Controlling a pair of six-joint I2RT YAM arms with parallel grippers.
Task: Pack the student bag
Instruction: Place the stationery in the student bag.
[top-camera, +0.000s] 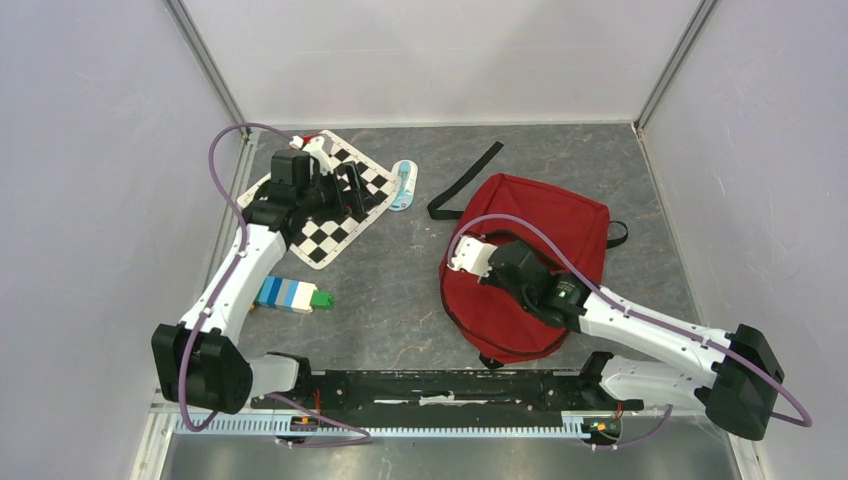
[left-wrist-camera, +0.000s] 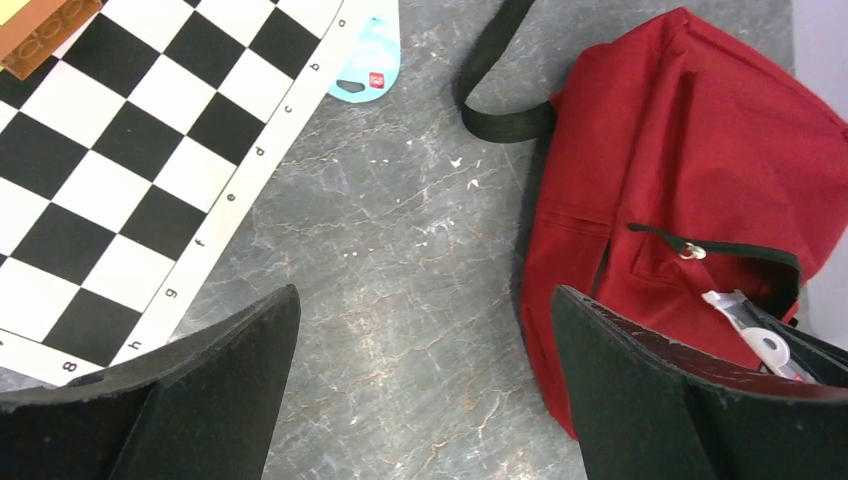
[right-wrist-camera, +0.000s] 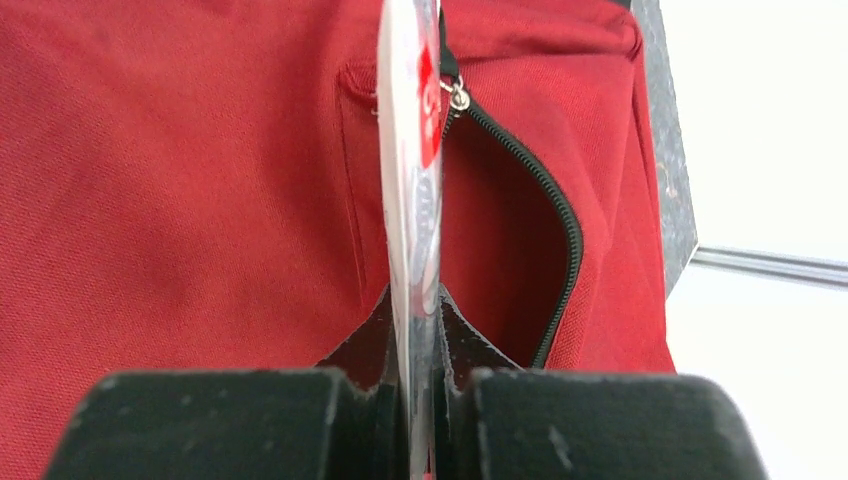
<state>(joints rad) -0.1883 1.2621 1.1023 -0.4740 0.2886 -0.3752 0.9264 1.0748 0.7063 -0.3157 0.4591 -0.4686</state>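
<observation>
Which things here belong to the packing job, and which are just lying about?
Job: large dark-red fabric backpack; flat clear red-printed packet in right gripper.
Lying about, untouched: black-and-white chessboard mat; light-blue blister pack; blue-white-green block row.

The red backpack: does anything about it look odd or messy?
Nothing damaged or spilled. The backpack lies flat with one black strap flung out across the table. Its pocket zip gapes open, and the right claw holds a thin packet edge-on over it.
</observation>
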